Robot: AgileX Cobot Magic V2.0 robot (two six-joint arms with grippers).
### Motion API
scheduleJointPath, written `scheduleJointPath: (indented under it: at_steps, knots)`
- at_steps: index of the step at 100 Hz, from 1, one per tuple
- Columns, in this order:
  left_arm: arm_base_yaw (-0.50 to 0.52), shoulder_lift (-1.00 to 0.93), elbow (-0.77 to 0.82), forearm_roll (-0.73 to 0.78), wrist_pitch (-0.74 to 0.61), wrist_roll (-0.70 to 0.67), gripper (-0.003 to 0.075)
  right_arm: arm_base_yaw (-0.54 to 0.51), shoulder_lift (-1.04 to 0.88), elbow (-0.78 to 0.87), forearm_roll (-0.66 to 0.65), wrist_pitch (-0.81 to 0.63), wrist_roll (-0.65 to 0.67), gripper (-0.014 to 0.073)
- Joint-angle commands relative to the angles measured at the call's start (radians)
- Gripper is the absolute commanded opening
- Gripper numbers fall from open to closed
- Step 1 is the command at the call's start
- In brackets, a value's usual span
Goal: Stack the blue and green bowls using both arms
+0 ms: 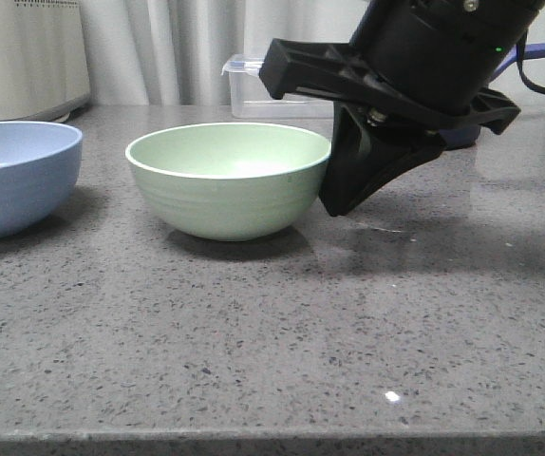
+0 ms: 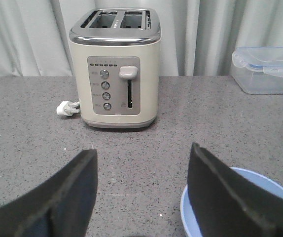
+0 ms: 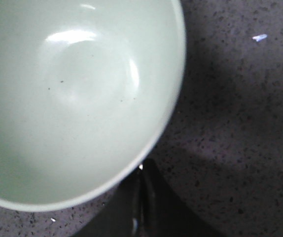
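The right gripper (image 1: 348,195) hangs low just beside the green bowl (image 1: 229,179), on the side away from the blue bowl (image 1: 16,176), its tip close to the bowl's outer wall. In the right wrist view its fingers (image 3: 141,207) lie pressed together outside the rim of the green bowl (image 3: 77,98), holding nothing. The green bowl stands upright on the grey speckled counter (image 1: 272,351), empty, with the blue bowl near it but apart, also upright and cut by the frame edge. Behind the green bowl a clear container (image 1: 272,90) stands by the curtain.

The left gripper (image 2: 141,192) has its fingers (image 2: 62,197) spread wide apart, empty, over the counter with the blue bowl (image 2: 260,182) behind one finger. Beyond it stands a cream toaster (image 2: 114,69), with the container (image 2: 267,69) off to one side.
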Motion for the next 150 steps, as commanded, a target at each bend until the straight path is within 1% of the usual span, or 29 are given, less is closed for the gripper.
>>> scheduleJointPath:
  at_steps: [1, 13, 30, 43, 60, 79, 96, 106, 126, 150]
  knots:
    - [0.003, 0.016, -0.045, -0.008, -0.046, 0.000, 0.0407, -0.002, -0.033, -0.023, 0.014, -0.041, -0.012, -0.0081]
    - [0.003, 0.066, -0.081, -0.013, 0.047, 0.000, 0.0407, -0.002, -0.033, -0.023, 0.014, -0.041, -0.012, -0.0081]
    - [0.003, 0.204, -0.182, -0.072, 0.247, 0.011, 0.0407, -0.002, -0.033, -0.023, 0.014, -0.040, -0.012, -0.0081]
    - [0.003, 0.312, -0.245, -0.127, 0.320, 0.051, 0.0407, -0.002, -0.033, -0.023, 0.014, -0.039, -0.012, -0.0081]
    - [0.003, 0.446, -0.314, -0.144, 0.352, 0.056, 0.0407, -0.002, -0.033, -0.023, 0.014, -0.039, -0.012, -0.0081]
    - [0.003, 0.568, -0.361, -0.227, 0.365, 0.151, 0.0407, -0.002, -0.033, -0.023, 0.014, -0.039, -0.012, -0.0081]
    - [0.003, 0.662, -0.378, -0.232, 0.365, 0.151, 0.0407, -0.002, -0.033, -0.023, 0.014, -0.039, -0.012, -0.0081]
    - [-0.001, 0.700, -0.382, -0.247, 0.363, 0.155, 0.0407, -0.002, -0.033, -0.023, 0.014, -0.039, -0.012, -0.0081]
    - [-0.048, 0.762, -0.382, -0.247, 0.347, 0.170, 0.0407, -0.002, -0.033, -0.023, 0.014, -0.039, -0.012, -0.0081]
    - [-0.048, 0.819, -0.382, -0.247, 0.335, 0.170, 0.0396, -0.002, -0.033, -0.023, 0.014, -0.039, -0.012, -0.0081]
